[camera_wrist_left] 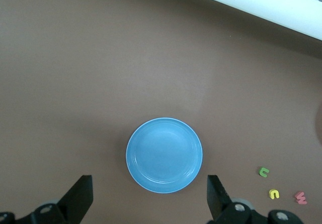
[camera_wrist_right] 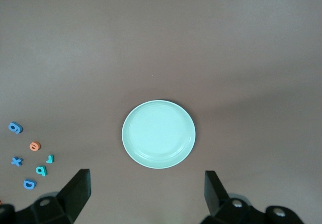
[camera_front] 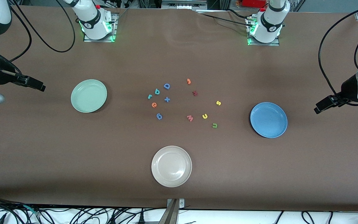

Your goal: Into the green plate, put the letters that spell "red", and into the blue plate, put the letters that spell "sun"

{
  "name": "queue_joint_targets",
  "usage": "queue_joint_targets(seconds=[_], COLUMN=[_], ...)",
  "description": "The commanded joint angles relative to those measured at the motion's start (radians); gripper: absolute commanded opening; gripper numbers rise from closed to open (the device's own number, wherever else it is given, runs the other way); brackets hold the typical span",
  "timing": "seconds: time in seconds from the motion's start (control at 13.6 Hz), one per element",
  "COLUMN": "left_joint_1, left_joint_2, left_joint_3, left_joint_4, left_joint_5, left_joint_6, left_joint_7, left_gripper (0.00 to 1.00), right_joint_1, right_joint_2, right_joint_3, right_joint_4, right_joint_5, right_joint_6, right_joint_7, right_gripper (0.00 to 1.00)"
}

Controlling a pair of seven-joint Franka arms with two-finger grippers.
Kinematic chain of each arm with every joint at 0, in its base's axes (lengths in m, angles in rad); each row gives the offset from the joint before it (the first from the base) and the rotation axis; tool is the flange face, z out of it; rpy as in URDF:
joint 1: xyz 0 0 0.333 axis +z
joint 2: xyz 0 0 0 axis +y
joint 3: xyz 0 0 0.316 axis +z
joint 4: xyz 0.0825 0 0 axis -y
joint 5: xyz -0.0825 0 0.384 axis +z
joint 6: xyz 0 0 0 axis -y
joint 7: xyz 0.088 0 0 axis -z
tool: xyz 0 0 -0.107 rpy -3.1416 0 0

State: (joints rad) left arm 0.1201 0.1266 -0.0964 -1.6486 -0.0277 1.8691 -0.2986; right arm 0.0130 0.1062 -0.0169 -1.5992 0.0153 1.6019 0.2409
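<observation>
Plainly, nothing had been sorted: the round mint-green plate (camera_front: 89, 95) toward the right arm's end and the round mid-blue plate (camera_front: 268, 119) toward the left arm's end held no letters. The left gripper (camera_front: 321, 106) and right gripper (camera_front: 37, 85) hung wide open, empty, near the table's ends. Between the plates lay the teal foam "r" (camera_front: 149, 96), blue "d" (camera_front: 157, 91), orange "e" (camera_front: 154, 105), yellow "s" (camera_front: 218, 103), yellow "u" (camera_front: 205, 116) and olive "n" (camera_front: 214, 125).

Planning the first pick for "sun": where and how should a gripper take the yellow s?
Probably straight down from above, fingers closing across the narrow width of the yellow s. It lies flat on the table, so only its thin edges offer a hold. No other letter touches it. The left gripper, open, hangs near the blue plate and looks better placed.
</observation>
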Motion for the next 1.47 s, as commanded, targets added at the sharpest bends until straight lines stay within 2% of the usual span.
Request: queue_joint_targets(seconds=[0.0, 0.88, 1.4], left_joint_1=[-0.003, -0.010, -0.010], left_joint_2=[-0.002, -0.004, -0.007], left_joint_3=[0.000, -0.002, -0.009], left_joint_4=[0.006, 0.009, 0.009], left_joint_5=[0.015, 0.015, 0.017], left_joint_6=[-0.013, -0.010, -0.013], left_joint_7=[-0.002, 0.000, 0.000], left_gripper=[1.00, 1.00, 1.00], right_joint_1=[-0.005, -0.005, -0.004], right_joint_2=[-0.017, -0.036, -0.033], right_joint_3=[0.011, 0.014, 0.015], right_joint_4=[-0.019, -0.016, -0.047], right_joint_5=[-0.017, -0.015, -0.012], right_joint_6=[-0.004, -0.028, 0.007], right_joint_7=[0.018, 0.018, 0.018], right_gripper=[1.00, 1.00, 1.00])
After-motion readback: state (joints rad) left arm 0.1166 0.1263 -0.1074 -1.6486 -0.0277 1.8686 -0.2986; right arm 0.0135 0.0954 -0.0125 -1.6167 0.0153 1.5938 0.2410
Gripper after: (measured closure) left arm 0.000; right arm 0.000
